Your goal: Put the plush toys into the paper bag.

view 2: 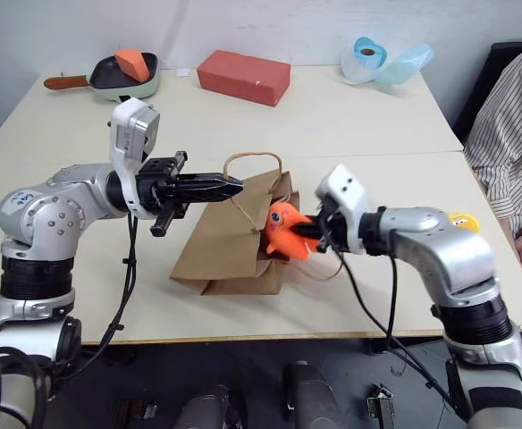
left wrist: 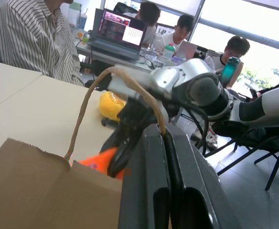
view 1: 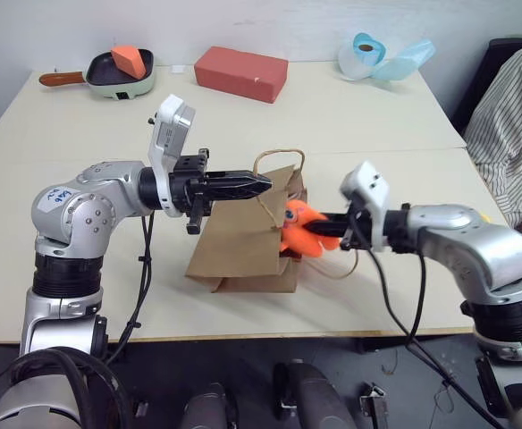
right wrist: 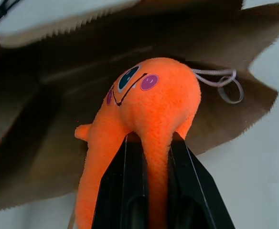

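Brown paper bag (view 1: 243, 241) lying on its side on the pale table (view 1: 82, 143), mouth turned toward the robot's right, one twine handle (view 1: 277, 161) lifted up off it

Left gripper (view 1: 259, 185) clenched shut on that twine handle, pointing level across toward the right, holding the loop above the bag's upper edge; in the left wrist view the twine arcs up from the bag's paper edge and over the black fingers (left wrist: 154, 191)

Right gripper (view 2: 307, 231) grasping the orange plush toy (view 2: 285, 230), fingers (right wrist: 125, 191) pinched on a narrow limb of it, the round head with its dark eye and pink cheek spots sticking out ahead of the fingertips

Orange toy right at the bag's open mouth, head just against the serrated paper rim, dark inside of the bag directly behind it in the right wrist view; not possible to tell whether any part is already inside

Yellow plush toy (view 2: 462, 222) on the table just behind the right forearm, near the table's right edge, well apart from the bag

At the far side of the table: red brick-shaped block (view 1: 240, 73), a pale green pan (view 1: 118, 82) with an orange wedge block (view 1: 129, 60) in it, a light blue tape dispenser-like item (view 1: 382, 58)

Person in a striped shirt (view 1: 516, 125) seated at the right edge of the table
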### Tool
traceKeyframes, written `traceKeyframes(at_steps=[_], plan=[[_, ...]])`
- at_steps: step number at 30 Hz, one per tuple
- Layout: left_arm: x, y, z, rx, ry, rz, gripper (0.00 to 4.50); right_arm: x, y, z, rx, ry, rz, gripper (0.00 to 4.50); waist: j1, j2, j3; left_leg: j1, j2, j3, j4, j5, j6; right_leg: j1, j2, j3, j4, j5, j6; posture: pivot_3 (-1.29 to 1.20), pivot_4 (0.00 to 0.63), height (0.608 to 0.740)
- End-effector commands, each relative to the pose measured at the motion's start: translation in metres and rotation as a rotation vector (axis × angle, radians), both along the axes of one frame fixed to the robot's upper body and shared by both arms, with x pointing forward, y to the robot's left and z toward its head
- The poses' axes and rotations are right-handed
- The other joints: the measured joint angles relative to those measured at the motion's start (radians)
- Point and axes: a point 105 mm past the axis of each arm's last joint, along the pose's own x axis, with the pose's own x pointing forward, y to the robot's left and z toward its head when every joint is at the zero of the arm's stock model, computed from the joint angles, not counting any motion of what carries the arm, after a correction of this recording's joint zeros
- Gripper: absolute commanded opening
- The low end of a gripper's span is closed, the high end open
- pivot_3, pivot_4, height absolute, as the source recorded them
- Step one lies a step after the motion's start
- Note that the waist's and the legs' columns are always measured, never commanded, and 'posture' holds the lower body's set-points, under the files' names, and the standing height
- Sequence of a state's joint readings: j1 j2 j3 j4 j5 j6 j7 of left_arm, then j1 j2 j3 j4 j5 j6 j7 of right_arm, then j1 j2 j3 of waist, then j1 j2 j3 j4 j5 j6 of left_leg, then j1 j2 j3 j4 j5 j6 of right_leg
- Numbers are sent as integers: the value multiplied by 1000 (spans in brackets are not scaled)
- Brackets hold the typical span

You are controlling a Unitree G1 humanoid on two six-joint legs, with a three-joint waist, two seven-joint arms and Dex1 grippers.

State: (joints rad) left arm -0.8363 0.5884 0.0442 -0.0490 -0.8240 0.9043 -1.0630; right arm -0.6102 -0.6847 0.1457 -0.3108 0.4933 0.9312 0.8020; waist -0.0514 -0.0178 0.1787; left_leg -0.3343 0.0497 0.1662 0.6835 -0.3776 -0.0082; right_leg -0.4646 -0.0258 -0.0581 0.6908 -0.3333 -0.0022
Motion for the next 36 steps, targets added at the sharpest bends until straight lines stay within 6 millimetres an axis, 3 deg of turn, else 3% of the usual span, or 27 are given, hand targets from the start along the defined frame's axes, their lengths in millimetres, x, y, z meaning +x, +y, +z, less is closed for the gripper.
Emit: traceKeyframes(at_steps=[1,4,8,12,18,24,29,36], plan=[[-1,-1,12,-17,-53,-12,0,-3,3,-3,-63,-74,29,19,1,0,0,0,0,0,0,0,0,0,0,0,0,0,0,0,150,740],[-1,0,12,-19,-53,-12,0,-3,7,-2,-85,-95,65,19,-2,0,0,0,0,0,0,0,0,0,0,0,0,0,0,0,150,740],[-4,-9,7,-18,-42,-50,0,-2,41,17,-26,-142,174,19,-11,0,0,0,0,0,0,0,0,0,0,-1,1,0,0,0,150,740],[-5,-14,7,-23,-42,-68,0,1,76,19,70,-91,255,19,-9,0,0,1,0,-1,1,0,0,0,0,-1,3,0,0,0,150,740],[-5,-13,9,-27,-46,-68,0,14,109,-2,232,90,223,19,-9,-1,-1,-1,0,-2,1,0,1,0,-1,-1,2,0,0,0,150,740],[-2,-7,12,-27,-63,-38,0,16,116,-28,228,152,212,19,-9,-1,-1,-1,0,-3,1,0,1,0,-1,-1,2,0,0,0,150,740],[-1,-4,12,-29,-63,-22,0,8,101,-29,236,199,234,1764,-11,-1,-1,-1,0,-3,1,0,1,0,-1,-1,2,0,0,0,150,740],[-4,2,9,-34,-43,-2,0,-11,41,9,330,102,102,4156,-3,-1,-1,-1,0,-4,1,0,1,0,-1,-2,2,0,0,0,150,740]])
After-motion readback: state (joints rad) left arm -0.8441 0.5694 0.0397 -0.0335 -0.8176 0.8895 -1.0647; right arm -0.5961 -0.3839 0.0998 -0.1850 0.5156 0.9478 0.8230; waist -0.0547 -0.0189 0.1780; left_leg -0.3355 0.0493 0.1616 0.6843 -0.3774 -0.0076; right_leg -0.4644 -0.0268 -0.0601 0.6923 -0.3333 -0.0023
